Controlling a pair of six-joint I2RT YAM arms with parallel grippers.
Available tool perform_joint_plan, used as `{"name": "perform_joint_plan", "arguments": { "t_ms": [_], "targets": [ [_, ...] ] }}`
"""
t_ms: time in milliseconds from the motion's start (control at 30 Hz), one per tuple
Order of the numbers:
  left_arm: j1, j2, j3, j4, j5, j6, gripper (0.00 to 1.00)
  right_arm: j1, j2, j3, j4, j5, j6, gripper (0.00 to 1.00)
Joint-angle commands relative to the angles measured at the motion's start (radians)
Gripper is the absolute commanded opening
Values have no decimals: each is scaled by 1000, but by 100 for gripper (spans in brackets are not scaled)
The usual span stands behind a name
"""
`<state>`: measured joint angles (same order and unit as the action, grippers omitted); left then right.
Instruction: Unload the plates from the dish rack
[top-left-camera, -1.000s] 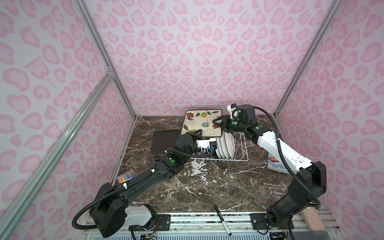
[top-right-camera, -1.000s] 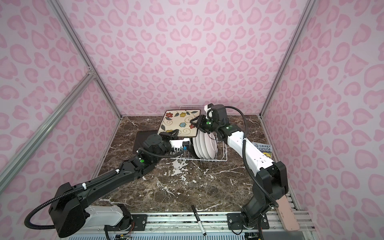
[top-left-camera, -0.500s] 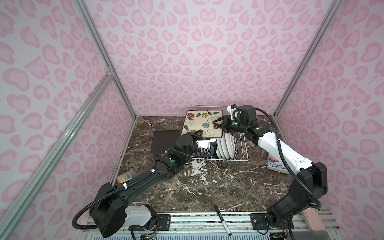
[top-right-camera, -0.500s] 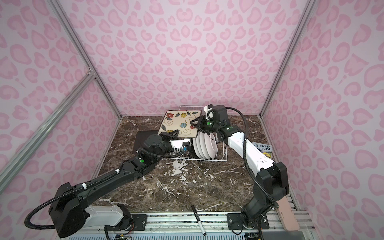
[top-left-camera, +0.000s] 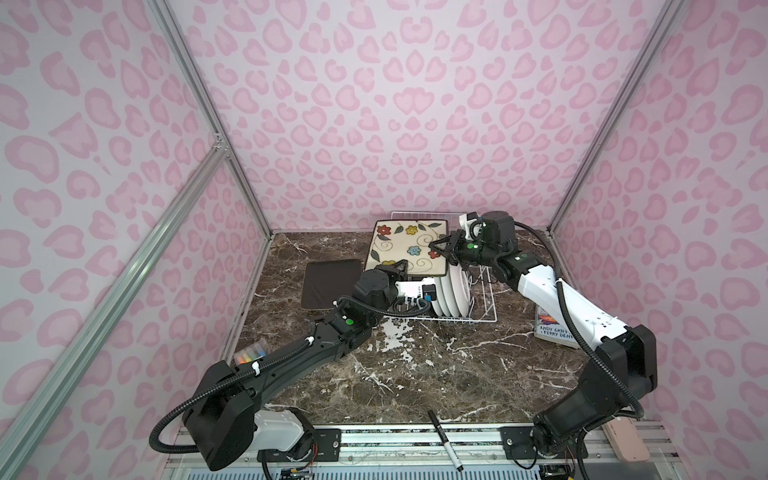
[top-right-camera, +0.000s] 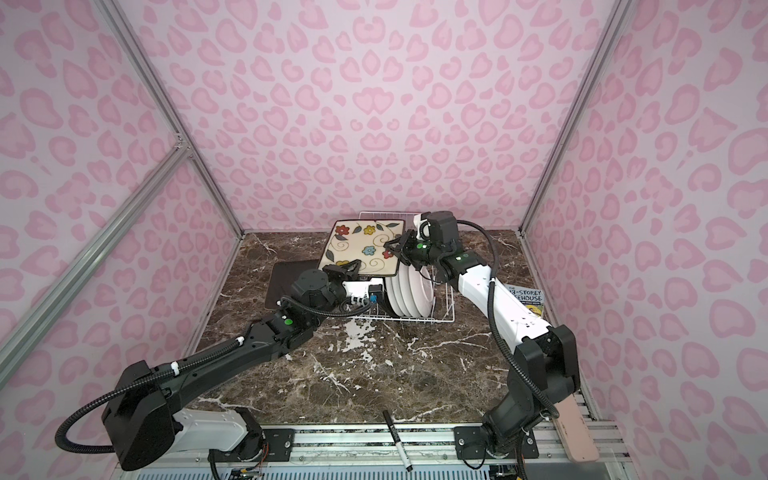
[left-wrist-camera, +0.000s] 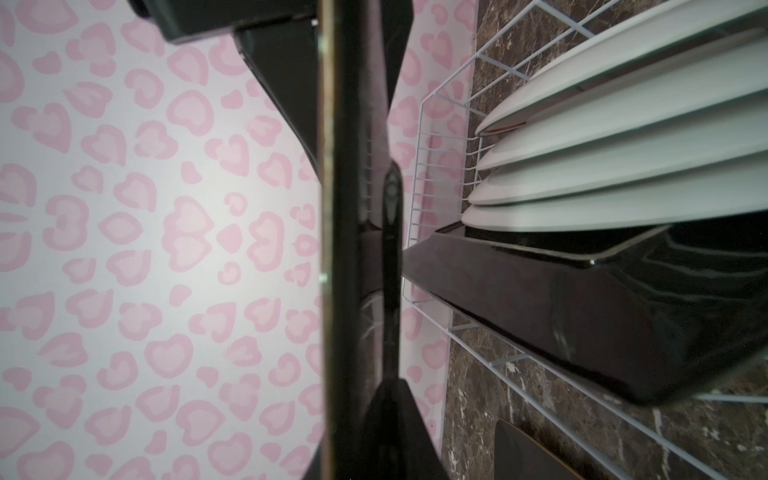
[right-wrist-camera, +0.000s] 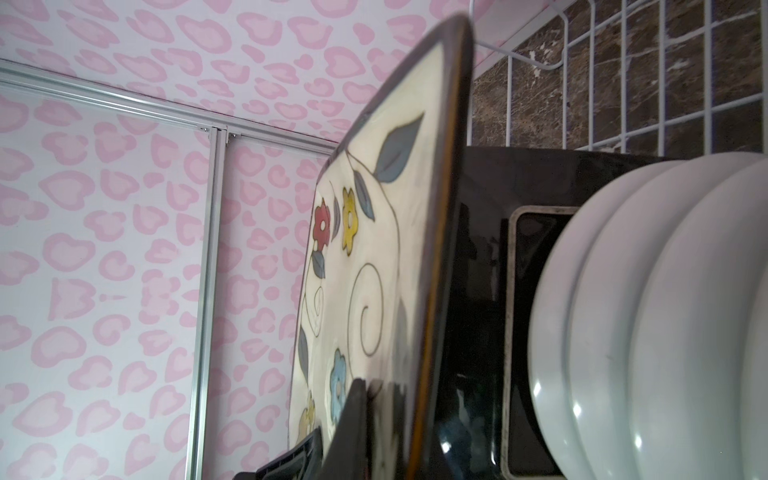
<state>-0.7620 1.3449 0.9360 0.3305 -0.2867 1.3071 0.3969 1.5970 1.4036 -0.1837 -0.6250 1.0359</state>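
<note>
The flowered square plate (top-left-camera: 405, 249) is hanging tilted, its cream face turned toward the near side, over the far left part of the dish rack (top-left-camera: 485, 309) in both top views. The left end effector (top-left-camera: 400, 267) is pinching the plate's lower near edge, its tips closed on the rim; the right end effector (top-left-camera: 439, 249) is clamping the plate's right edge, and in the right wrist view one finger (right-wrist-camera: 361, 419) is lying across the painted face. Whether the plate's bottom is touching the rack wires cannot be told.

The round white plates (top-left-camera: 451, 291) are standing upright in a row in the rack, just right of the held plate. A second square plate (left-wrist-camera: 582, 299), dark and glossy, is standing in the rack between the held plate and the round ones. Another dark square plate (top-left-camera: 330, 284) is lying flat on the surface (top-left-camera: 415, 374), just left of the rack.

A book (top-left-camera: 552, 328) is lying at the right, partly under the right arm; a black marker (top-left-camera: 444, 440) is lying at the near edge.
</note>
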Motion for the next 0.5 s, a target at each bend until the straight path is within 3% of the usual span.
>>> {"name": "perform_joint_plan", "arguments": {
  "t_ms": [0,100,233,467],
  "targets": [
    [2,2,35,169,-45,-34,23,-1,-10,-10,50,-20,-95,0],
    [3,-1,44,161,-42,-62,47,-3,-13,-14,61,-15,-87,0],
    [4,-7,44,139,-46,-77,65,-4,-31,-26,79,14,-81,0],
    [4,-50,27,64,-40,-176,80,-38,-94,-91,172,52,-29,0]
  ]
}}
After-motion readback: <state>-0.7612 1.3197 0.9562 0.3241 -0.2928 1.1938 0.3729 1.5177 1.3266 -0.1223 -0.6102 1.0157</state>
